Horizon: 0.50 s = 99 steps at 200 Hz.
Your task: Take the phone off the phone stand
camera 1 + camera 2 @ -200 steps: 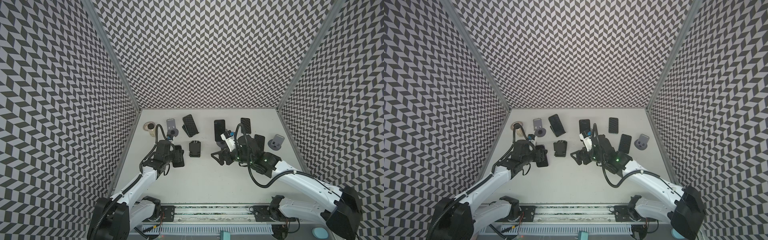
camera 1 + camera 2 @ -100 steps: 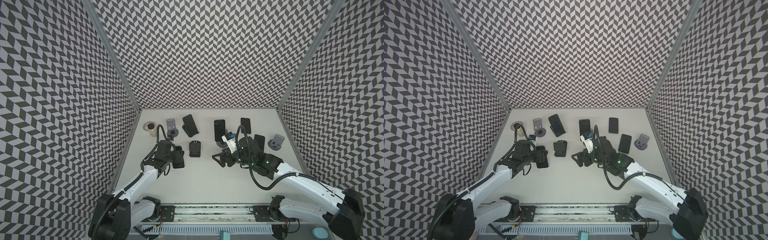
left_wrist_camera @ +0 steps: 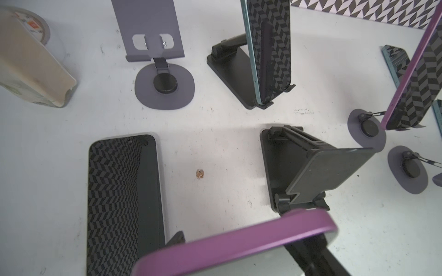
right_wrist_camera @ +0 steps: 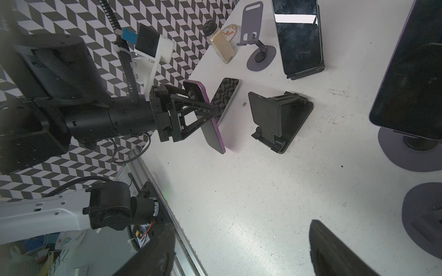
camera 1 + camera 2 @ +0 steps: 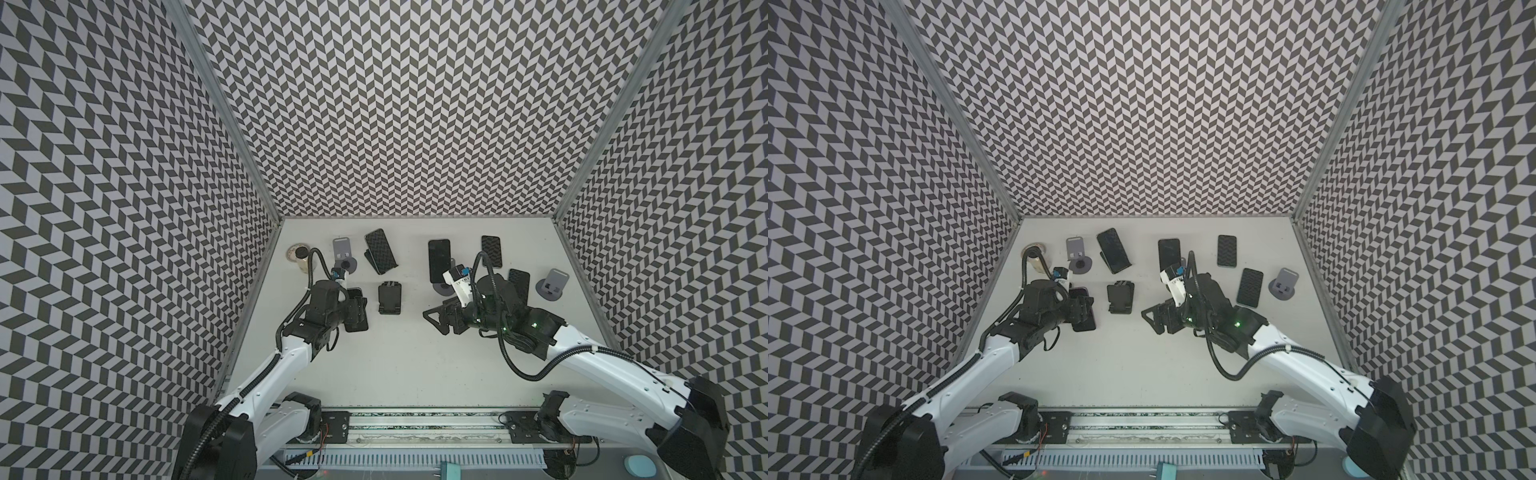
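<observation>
My left gripper [image 5: 358, 308] is shut on a purple-edged phone [image 4: 215, 136], gripping its two faces and holding it on edge, tilted, just above the table. In the left wrist view the purple phone [image 3: 239, 236] fills the near edge across the left gripper [image 3: 239, 249]. To the phone's right, apart from it, a black folding phone stand [image 5: 390, 297] [image 4: 277, 119] stands with nothing on it. My right gripper [image 5: 436, 323] [image 4: 241, 258] hovers open and empty right of that stand.
A dark phone [image 3: 119, 203] lies flat beside the held one. Behind are a phone on a black stand [image 5: 380, 255], a phone on a round grey stand [image 5: 439, 259], two flat phones [image 5: 491, 250] [image 5: 518, 286], three bare grey stands [image 5: 344, 257] [image 5: 550, 284] and a jar [image 5: 300, 257].
The right gripper has drifted slightly toward the table's near edge. The left arm and the phone it holds have barely moved.
</observation>
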Motion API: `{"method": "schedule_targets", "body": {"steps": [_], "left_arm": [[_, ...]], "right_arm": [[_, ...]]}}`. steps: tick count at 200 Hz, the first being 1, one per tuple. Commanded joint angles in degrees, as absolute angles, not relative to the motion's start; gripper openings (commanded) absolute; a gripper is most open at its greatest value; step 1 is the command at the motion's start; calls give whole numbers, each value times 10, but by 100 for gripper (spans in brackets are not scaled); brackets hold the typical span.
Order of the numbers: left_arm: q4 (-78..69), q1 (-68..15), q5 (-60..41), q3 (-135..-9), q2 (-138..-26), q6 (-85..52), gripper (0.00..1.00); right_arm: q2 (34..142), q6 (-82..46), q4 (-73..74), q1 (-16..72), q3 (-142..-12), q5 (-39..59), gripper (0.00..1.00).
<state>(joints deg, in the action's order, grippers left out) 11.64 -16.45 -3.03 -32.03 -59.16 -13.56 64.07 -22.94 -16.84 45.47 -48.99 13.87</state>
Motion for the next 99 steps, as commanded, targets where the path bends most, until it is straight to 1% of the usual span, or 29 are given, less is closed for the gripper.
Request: {"method": "schedule_targets", "body": {"steps": [1,23,40,54,72,83,99], "left_arm": [[96,-161,-24,-328,-579,-139,60],[95,-161,-33,-328,-581,-140,60],[93,-161,-46,-330,-587,-140,60],[93,-162,-51,-324,-590,-141,60],[84,-162,-54,-324,-587,-142,60],[71,-161,-61,-319,-586,-142,60],[82,-162,-65,-320,-586,-143,60]], "right_arm": [[633,-231,-162,459,-515,129,85],[643,-213,-148,459,-519,92,85],[650,-209,-128,459,-535,37,86],[647,-223,-66,459,-523,-12,85],[649,-223,-13,458,-534,-36,85],[658,-219,-14,458,-561,-48,84],[678,-223,-64,458,-627,-68,84]]}}
